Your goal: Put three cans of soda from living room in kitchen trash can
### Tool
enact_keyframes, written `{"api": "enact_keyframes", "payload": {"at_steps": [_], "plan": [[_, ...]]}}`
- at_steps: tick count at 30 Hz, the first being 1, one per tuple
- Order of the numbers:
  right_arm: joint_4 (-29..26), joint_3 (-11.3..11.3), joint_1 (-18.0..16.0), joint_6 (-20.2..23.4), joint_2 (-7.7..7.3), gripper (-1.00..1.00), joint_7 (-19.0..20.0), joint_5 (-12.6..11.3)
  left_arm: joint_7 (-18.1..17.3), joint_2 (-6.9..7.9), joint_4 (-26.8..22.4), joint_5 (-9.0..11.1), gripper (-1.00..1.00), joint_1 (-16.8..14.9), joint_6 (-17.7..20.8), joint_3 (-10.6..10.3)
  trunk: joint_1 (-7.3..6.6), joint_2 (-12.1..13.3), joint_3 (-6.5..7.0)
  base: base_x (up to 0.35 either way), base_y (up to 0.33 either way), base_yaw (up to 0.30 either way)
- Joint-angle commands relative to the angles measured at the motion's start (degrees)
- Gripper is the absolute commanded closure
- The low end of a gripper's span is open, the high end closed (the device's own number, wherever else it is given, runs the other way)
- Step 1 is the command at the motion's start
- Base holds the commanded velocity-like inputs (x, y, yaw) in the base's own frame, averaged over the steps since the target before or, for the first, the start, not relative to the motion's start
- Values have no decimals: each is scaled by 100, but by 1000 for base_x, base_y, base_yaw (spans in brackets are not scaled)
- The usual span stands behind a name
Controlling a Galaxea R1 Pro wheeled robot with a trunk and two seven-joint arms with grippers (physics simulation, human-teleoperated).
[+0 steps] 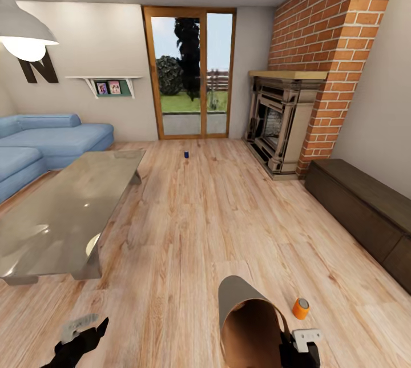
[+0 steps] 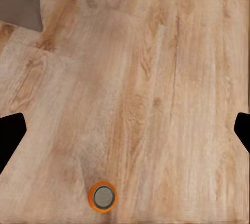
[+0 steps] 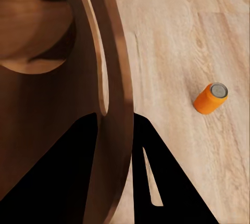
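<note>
The trash can (image 1: 248,316) hangs tilted over the wood floor at the bottom of the head view, its coppery inside facing me. My right gripper (image 1: 297,345) is shut on its rim; in the right wrist view the black fingers (image 3: 156,182) straddle the trash can's wall (image 3: 112,78). An orange soda can (image 1: 301,308) stands on the floor just right of the trash can, also seen as the orange can (image 3: 211,98). The dark blue can (image 1: 186,154) stands far off near the glass doors. My left gripper (image 1: 80,334) is open above bare floor, and an orange can (image 2: 102,197) stands below it.
A glass-topped coffee table (image 1: 68,208) stands at the left with the blue sofa (image 1: 51,140) behind it. The brick fireplace (image 1: 282,122) and a dark low cabinet (image 1: 365,208) line the right side. Wood-framed glass doors (image 1: 191,80) close the far wall.
</note>
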Motion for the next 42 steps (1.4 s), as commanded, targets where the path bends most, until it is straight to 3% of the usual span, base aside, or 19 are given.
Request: {"api": "enact_keyframes", "payload": {"at_steps": [1, 4, 11, 19, 20, 42], "plan": [[-6, -3, -33, 33, 23, 100, 31, -13, 33, -33, 33, 0, -100, -33, 33, -33, 0, 0, 0, 0, 0, 0], [-6, -3, -125, 129, 23, 100, 31, -13, 129, -131, 130, 0, -100, -130, 130, -132, 0, 0, 0, 0, 0, 0], [-22, 0, -339, 330, -7, 100, 40, -34, 287, -76, 353, -43, -100, -357, 288, -359, 0, 0, 0, 0, 0, 0], [-34, -24, -127, 71, 249, 100, 80, -16, 30, -338, 157, -298, -100, -98, 33, -620, 0, 0, 0, 0, 0, 0], [-35, -26, 280, -742, 399, 100, 225, -14, -356, -504, 64, -328, -100, 472, -578, -863, 0, 0, 0, 0, 0, 0], [-35, -36, 318, -773, 410, 100, 213, -14, -372, -515, 46, -335, -100, 502, -602, -867, 0, 0, 0, 0, 0, 0]]}}
